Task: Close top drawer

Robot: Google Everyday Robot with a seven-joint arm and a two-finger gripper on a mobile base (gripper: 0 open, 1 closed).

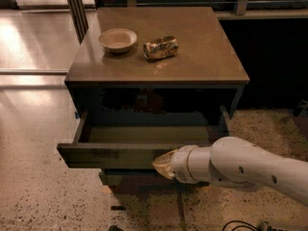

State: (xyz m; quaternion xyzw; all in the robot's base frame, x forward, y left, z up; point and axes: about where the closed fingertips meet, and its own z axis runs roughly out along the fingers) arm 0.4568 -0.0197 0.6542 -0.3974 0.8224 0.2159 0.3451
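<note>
The top drawer of the dark cabinet stands pulled far out toward me, its plain greyish floor showing. My white arm reaches in from the right. Its gripper is at the drawer's flat front, right of the middle, against or just before the front face. Only a tan tip shows beyond the white wrist.
On the cabinet top sit a small beige bowl and a crushed can. Another dark drawer front shows below the open drawer. Speckled floor surrounds the cabinet; a dark wall and railing stand behind.
</note>
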